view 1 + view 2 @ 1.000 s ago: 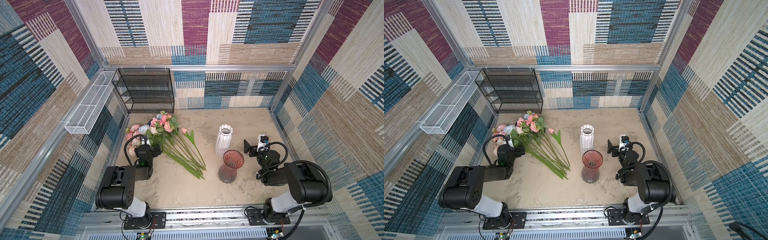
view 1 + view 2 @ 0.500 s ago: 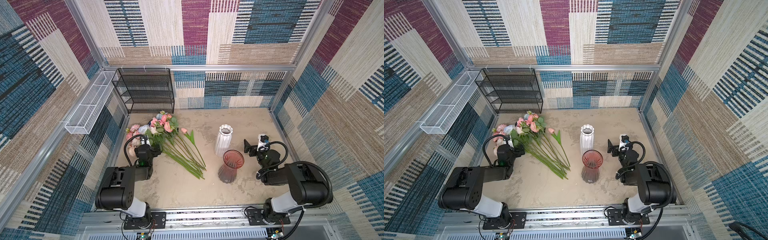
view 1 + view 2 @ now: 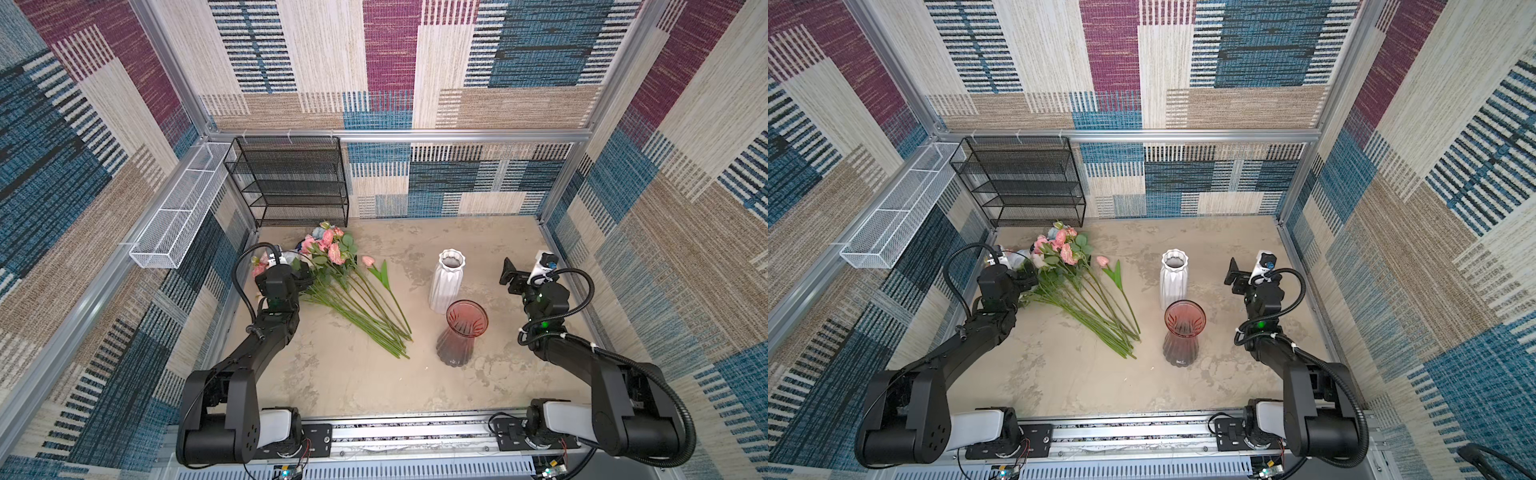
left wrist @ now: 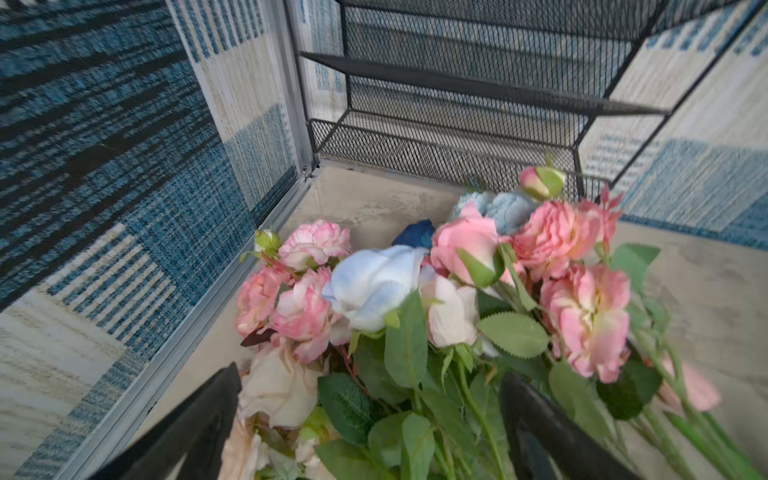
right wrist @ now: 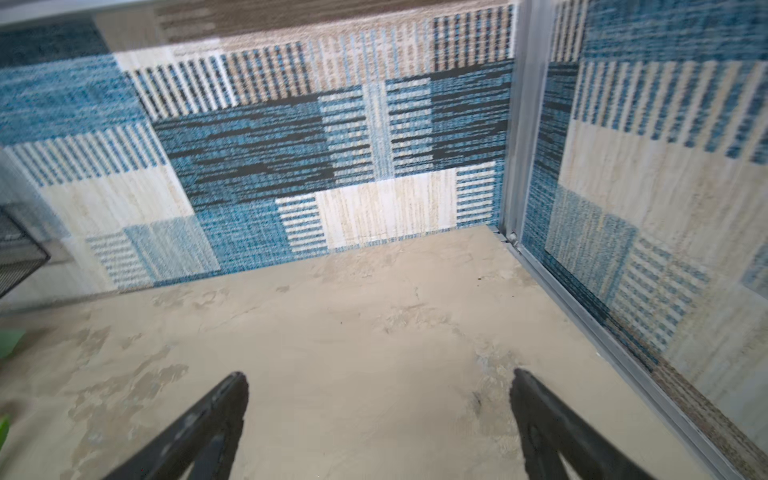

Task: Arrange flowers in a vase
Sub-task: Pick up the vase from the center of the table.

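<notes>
Finds the flowers (image 3: pixel 332 286) in one loose heap on the surface (image 3: pixel 353 386), blooms toward the far left corner, stems fanning toward the middle, with a short pink tulip (image 3: pixel 368 261) just beside the heap. Has the left end effector (image 4: pixel 370 374) spread wide right over blooms and leaves, gripping nothing. Has the right end effector (image 5: pixel 380 374) equally wide near the right edge, over bare surface. Leaves both vases empty: a white ribbed vase (image 3: pixel 446 282) and a red glass vase (image 3: pixel 461 332), close together right of the middle, touching or not hard to tell. Risks, by closing here, crushing soft petals or pinching several tangled stems instead of one. Risks dragging the whole heap along on the lift, given the overlap of leaves and stems. Could also push blooms against the black mesh rack (image 3: pixel 291 183) at the far edge, just behind. Could tip either vase with a long stem swung across, given tall narrow bodies set so near each other, most likely the glass one with its flared mouth.
</notes>
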Tool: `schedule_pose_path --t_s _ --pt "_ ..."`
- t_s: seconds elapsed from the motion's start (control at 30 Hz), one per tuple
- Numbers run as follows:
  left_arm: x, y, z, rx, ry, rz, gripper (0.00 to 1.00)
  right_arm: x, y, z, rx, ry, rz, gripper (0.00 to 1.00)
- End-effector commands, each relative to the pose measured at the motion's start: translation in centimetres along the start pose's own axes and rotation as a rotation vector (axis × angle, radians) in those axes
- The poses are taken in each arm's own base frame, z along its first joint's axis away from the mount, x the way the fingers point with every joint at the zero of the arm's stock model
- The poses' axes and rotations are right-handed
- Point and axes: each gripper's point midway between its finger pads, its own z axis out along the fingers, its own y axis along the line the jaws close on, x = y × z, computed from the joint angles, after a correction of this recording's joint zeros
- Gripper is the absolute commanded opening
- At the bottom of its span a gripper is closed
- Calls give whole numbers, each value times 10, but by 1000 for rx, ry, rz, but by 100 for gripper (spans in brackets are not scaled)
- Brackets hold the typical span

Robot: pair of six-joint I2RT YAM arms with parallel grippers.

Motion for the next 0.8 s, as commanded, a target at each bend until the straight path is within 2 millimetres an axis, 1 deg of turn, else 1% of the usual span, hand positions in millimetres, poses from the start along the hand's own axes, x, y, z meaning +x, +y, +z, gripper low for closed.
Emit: schedule_pose_path --t_s 0.0,0.03,0.07,0.1,0.13,0.17,0.27,0.37,0.4,0.5,0.53,0.67,0.77 --pt "-14 13 -7 -50 28 -226 99 -1 -44 -3 269 5 223 100" --pt "-18 18 -12 -69 41 -316 99 0 -55 -4 346 12 301 100" --pt "-14 30 -18 -134 61 -418 99 7 -64 -7 420 45 383 100" --pt "-5 45 -28 -218 97 -534 99 14 -67 -7 456 81 437 100" --pt "1 55 -34 -255 118 -636 99 14 -60 -3 408 105 421 100" --pt "1 53 -36 -217 126 -665 99 14 -52 0 361 118 407 100" --pt "-5 34 -34 -25 122 -714 99 15 -38 4 275 147 415 100" --pt "-17 13 -39 139 93 -753 99 7 -17 8 164 179 383 100" --pt "-24 5 -41 192 81 -769 99 5 -11 9 140 200 372 100" --pt "-36 -18 -48 316 129 -745 99 -7 5 6 59 210 363 100" --pt "-38 -27 -51 351 168 -728 99 -12 10 3 26 208 362 100" --pt "-34 -58 -64 456 294 -646 99 -28 31 -5 -79 226 338 100" --pt "-32 -81 -80 515 357 -568 99 -38 55 -12 -198 244 295 100"
